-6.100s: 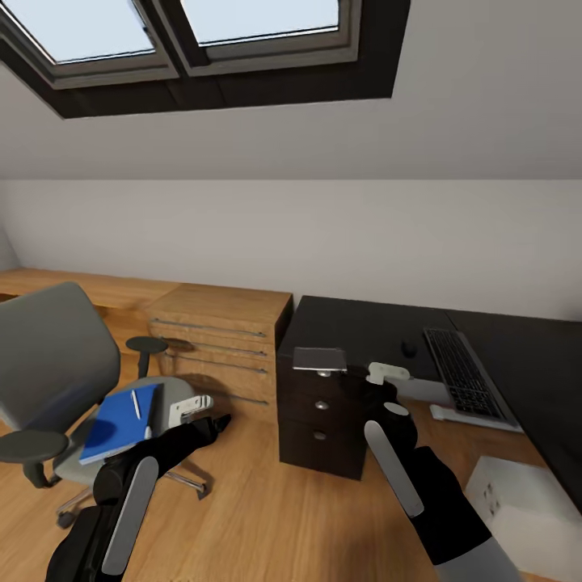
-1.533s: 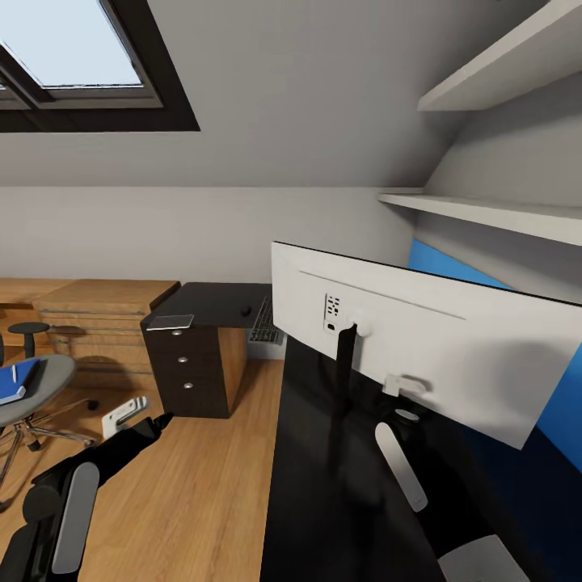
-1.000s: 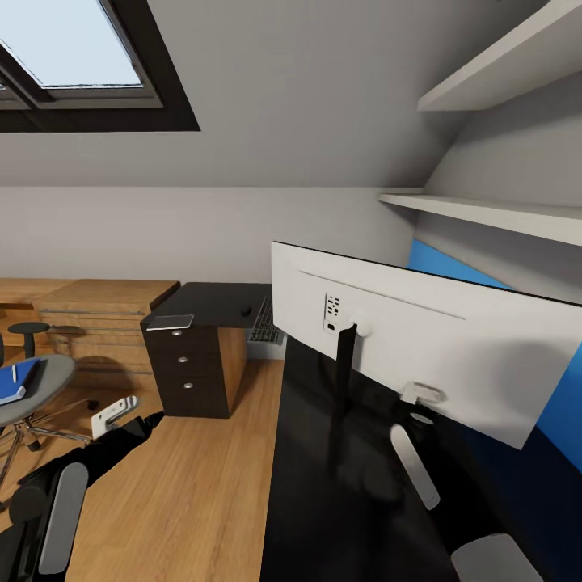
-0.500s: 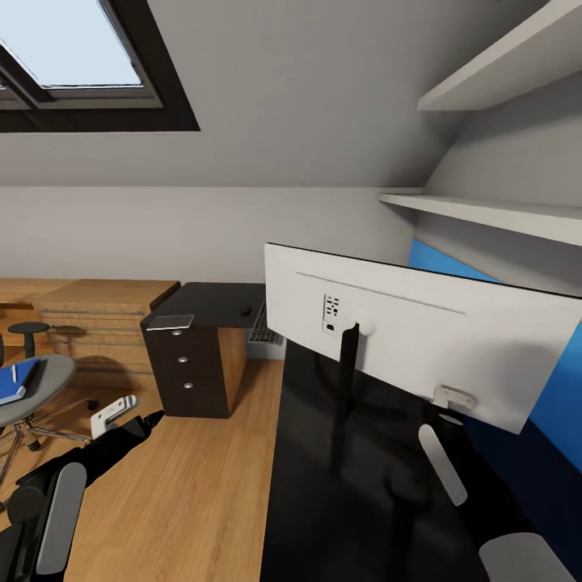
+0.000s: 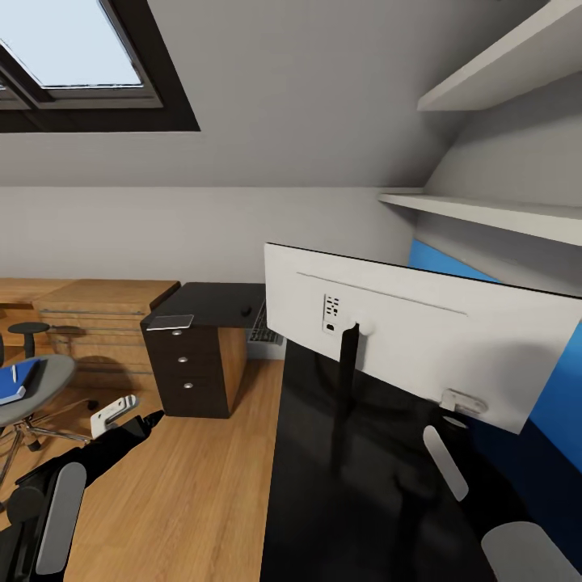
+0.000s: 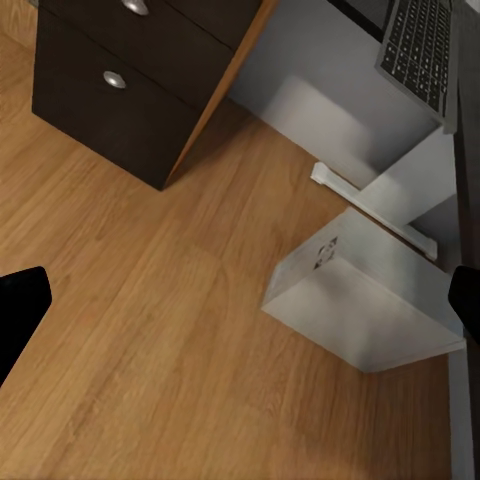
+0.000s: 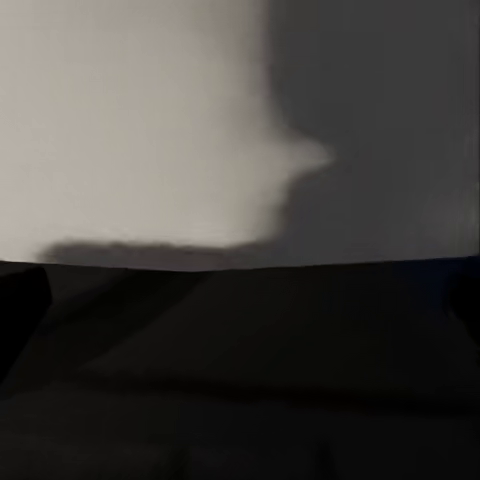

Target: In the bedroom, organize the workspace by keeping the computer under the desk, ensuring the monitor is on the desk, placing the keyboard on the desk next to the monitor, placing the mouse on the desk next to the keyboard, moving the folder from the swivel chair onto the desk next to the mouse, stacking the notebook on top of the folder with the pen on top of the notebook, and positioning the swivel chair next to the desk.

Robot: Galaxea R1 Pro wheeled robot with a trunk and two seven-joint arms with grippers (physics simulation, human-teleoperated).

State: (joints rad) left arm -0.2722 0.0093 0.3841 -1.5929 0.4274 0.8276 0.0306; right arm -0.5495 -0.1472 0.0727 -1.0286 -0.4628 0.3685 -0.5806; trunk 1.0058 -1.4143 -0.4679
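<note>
Right gripper: fingers are being held spread, nothing pinched, right up against the white back of the monitor at its lower edge. Monitor is standing on the desk. Left gripper: fingers spread, empty, hanging above the floor. Computer is sitting under the desk; keyboard is lying on top.

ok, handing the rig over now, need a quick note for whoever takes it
left gripper: open, high over the floor.
right gripper: open at the monitor lower back edge; contact unclear.
Done: monitor, keyboard, mouse on desk; computer underneath.
folder with pen on swivel chair; notebook on desk's drawer end.
Left: stack them by mouse, pull chair in.
</note>
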